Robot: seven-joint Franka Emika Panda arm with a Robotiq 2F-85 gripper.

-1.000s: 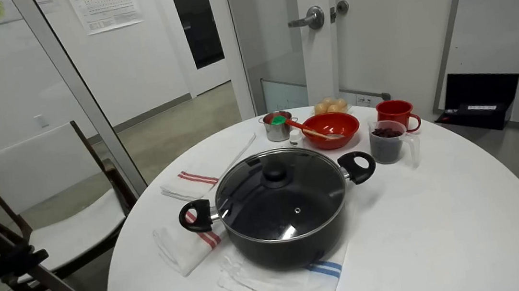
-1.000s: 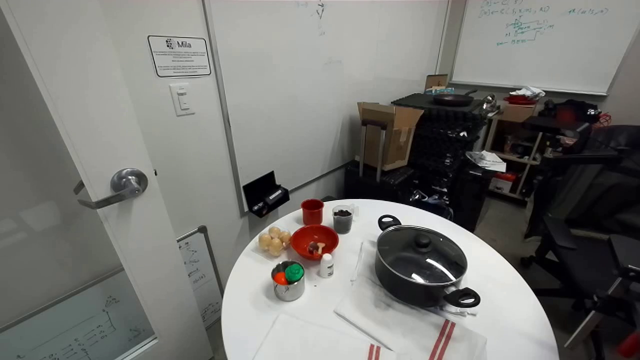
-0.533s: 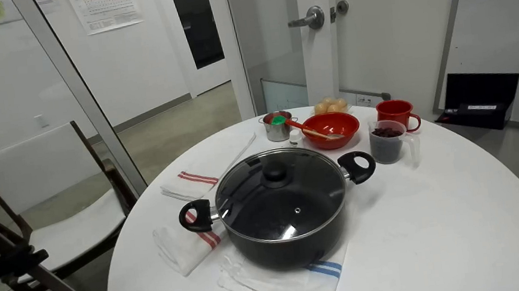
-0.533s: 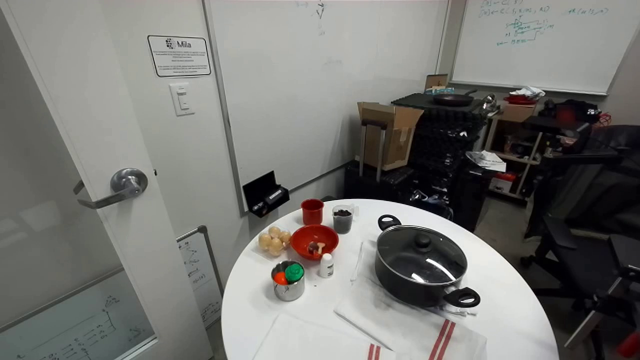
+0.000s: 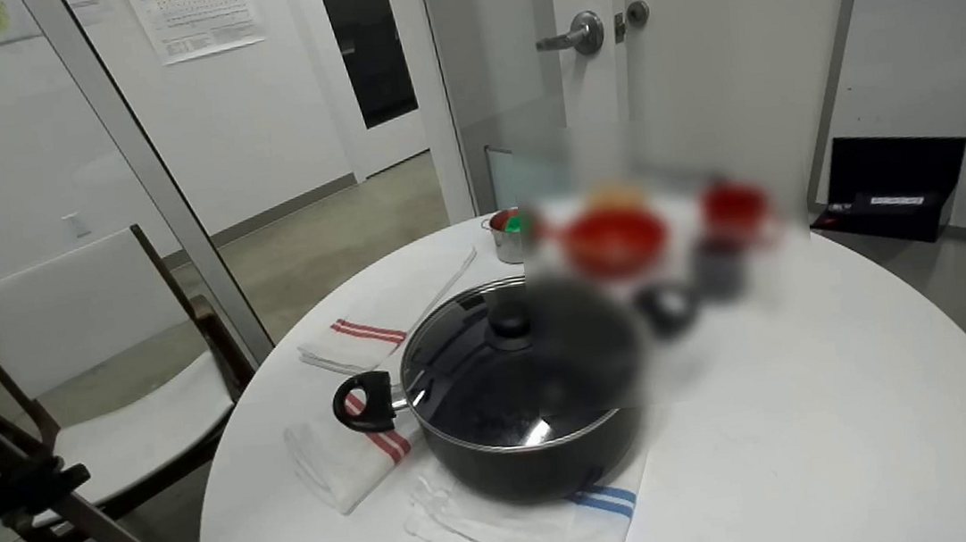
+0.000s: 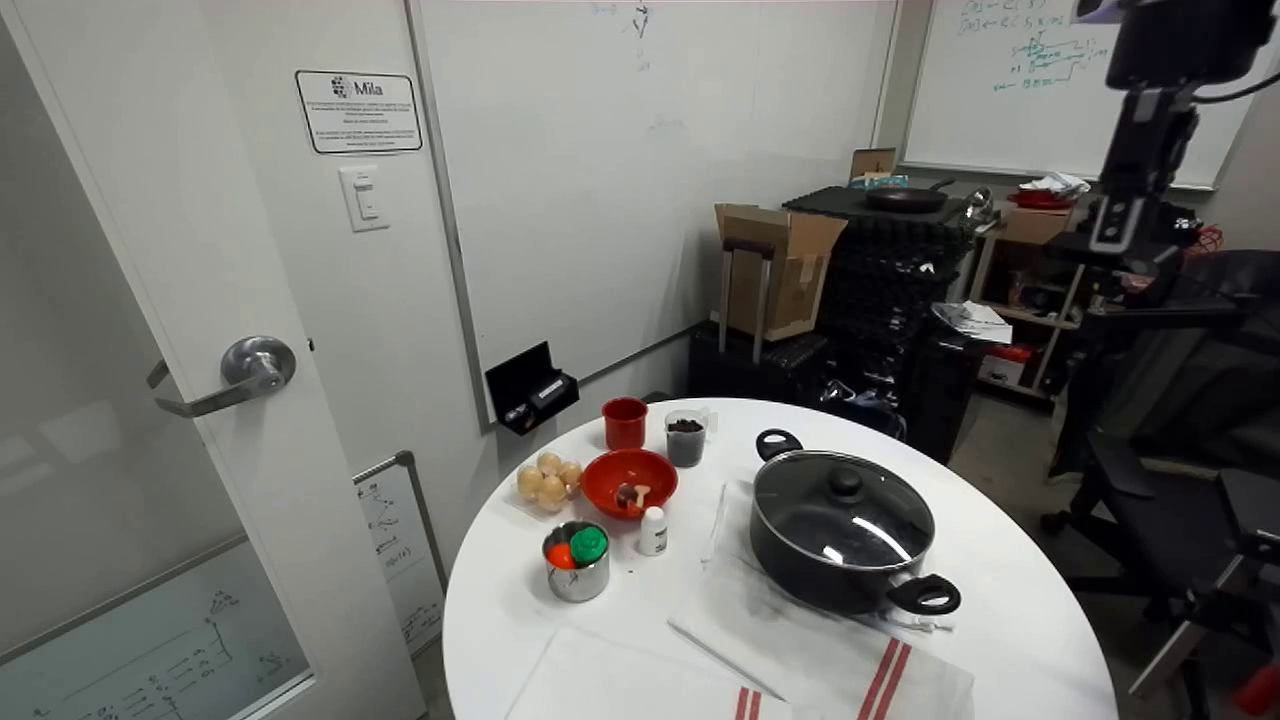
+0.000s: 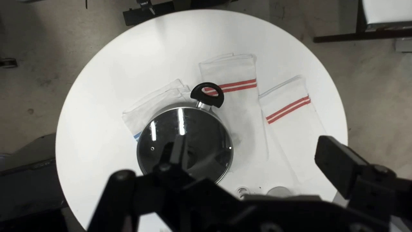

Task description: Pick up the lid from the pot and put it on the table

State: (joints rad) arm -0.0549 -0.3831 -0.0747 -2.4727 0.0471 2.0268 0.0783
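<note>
The round glass lid with its dark knob sits on the black pot in both exterior views, the lid (image 5: 469,398) (image 6: 830,510) above the pot's wall (image 5: 504,475) (image 6: 785,560). In the wrist view the lid (image 7: 202,129) is partly hidden by a finger, and one pot handle (image 7: 219,98) shows. The pot stands on cloths on the white round table (image 5: 825,450) (image 6: 1030,620) (image 7: 96,93). My gripper (image 6: 1115,235) is high above the table at the upper right of an exterior view. In the wrist view the gripper (image 7: 252,145) has its fingers wide apart with nothing between them.
Folded towels (image 5: 359,455) (image 7: 231,74) lie under and beside the pot. A red bowl (image 6: 610,475), red cup (image 6: 625,425), measuring cup (image 6: 686,445), white bottle (image 6: 653,535), steel pot (image 6: 578,580) and egg pack (image 6: 548,485) stand nearby. A blur covers several things in an exterior view.
My gripper and arm have come into view at the upper right of an exterior view. A blurred patch now covers part of an exterior view. The lid and pot have not moved.
</note>
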